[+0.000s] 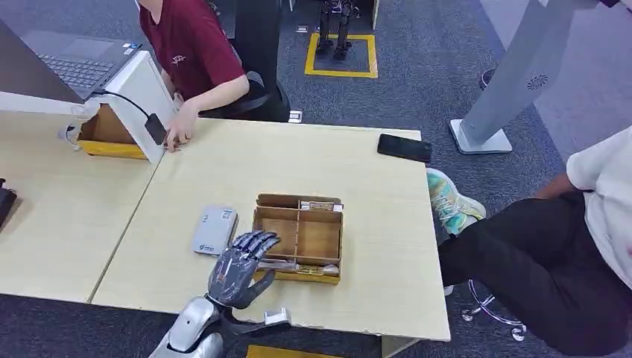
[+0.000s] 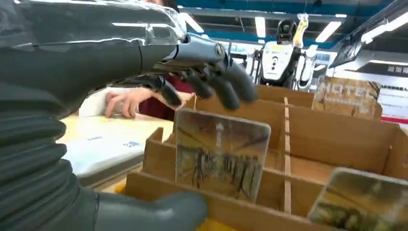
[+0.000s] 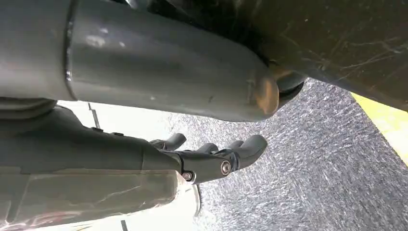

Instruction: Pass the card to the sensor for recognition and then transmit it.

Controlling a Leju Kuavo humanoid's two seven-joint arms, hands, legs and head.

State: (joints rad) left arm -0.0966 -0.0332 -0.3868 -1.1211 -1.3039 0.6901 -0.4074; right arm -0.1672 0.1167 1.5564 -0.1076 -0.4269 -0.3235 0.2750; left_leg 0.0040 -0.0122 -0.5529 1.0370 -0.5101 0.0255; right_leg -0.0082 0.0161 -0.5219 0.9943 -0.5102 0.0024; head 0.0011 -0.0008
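A divided cardboard box (image 1: pixel 287 201) stands near the table's front edge. In the left wrist view a card (image 2: pixel 221 154) with a brownish picture stands upright in a front slot of the box (image 2: pixel 332 144). My left hand (image 1: pixel 240 268) hovers at the box's front left corner. Its dark fingers (image 2: pixel 211 84) arch just above the card's top edge and its thumb (image 2: pixel 159 211) lies below, in front of the box wall; nothing is gripped. The white and grey sensor (image 1: pixel 215 230) lies flat to the left of the box. My right hand (image 3: pixel 216 156) hangs over the carpet, holding nothing.
More cards (image 2: pixel 365 202) stand in other slots. A black phone (image 1: pixel 404 147) lies at the far right table edge. A person in red (image 1: pixel 190 45) rests a hand (image 1: pixel 179 134) on the table by a white stand. Another person (image 1: pixel 551 253) sits at the right.
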